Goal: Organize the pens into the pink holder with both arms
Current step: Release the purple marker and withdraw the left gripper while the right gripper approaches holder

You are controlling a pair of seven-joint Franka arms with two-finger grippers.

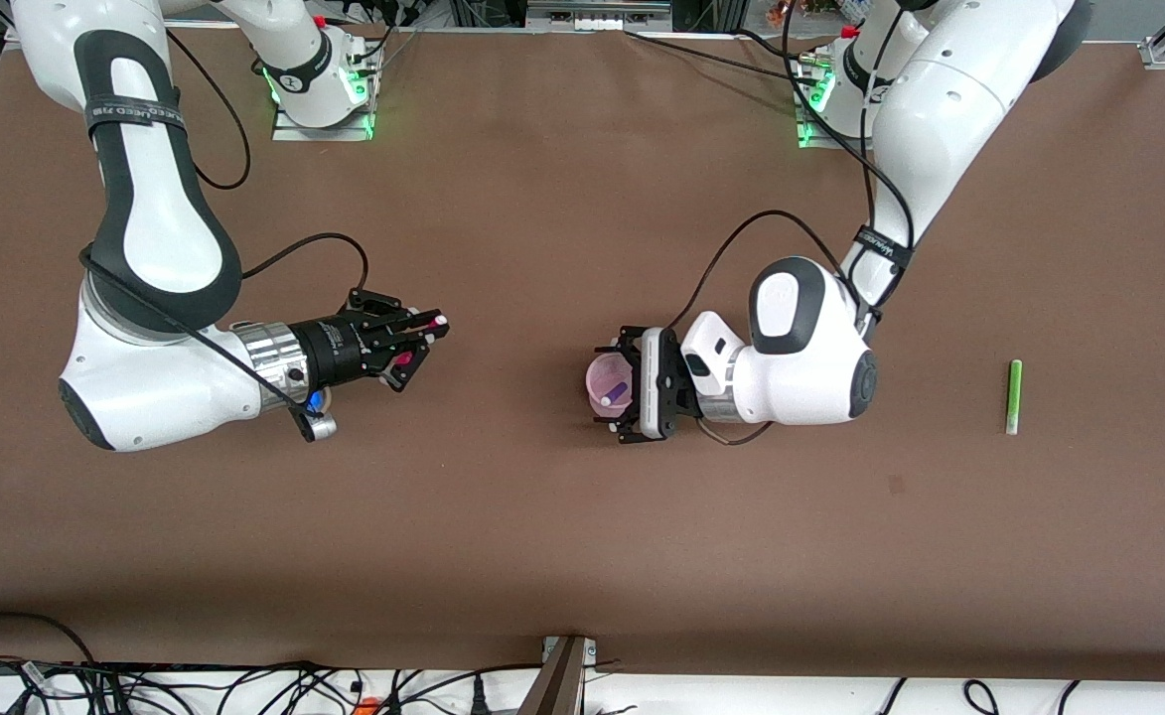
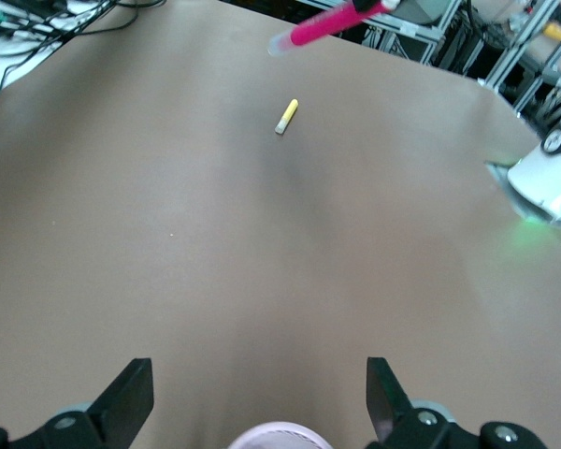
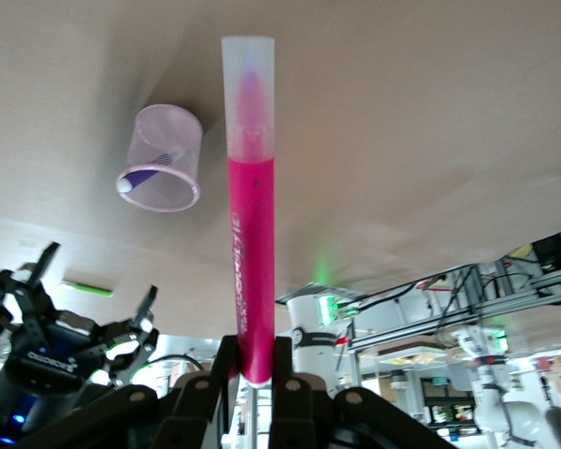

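The pink holder stands mid-table with the dark purple pen in it. My left gripper is open and hovers over the holder, one finger to each side of it. The holder's rim shows between the fingers in the left wrist view. My right gripper is shut on the magenta-pink pen, up in the air toward the right arm's end, with the pen pointing at the holder. The green pen lies toward the left arm's end. The yellow pen lies on the table and is hidden in the front view.
Cables run along the table's edge nearest the front camera, with a metal bracket at its middle. The two arm bases stand along the edge farthest from that camera.
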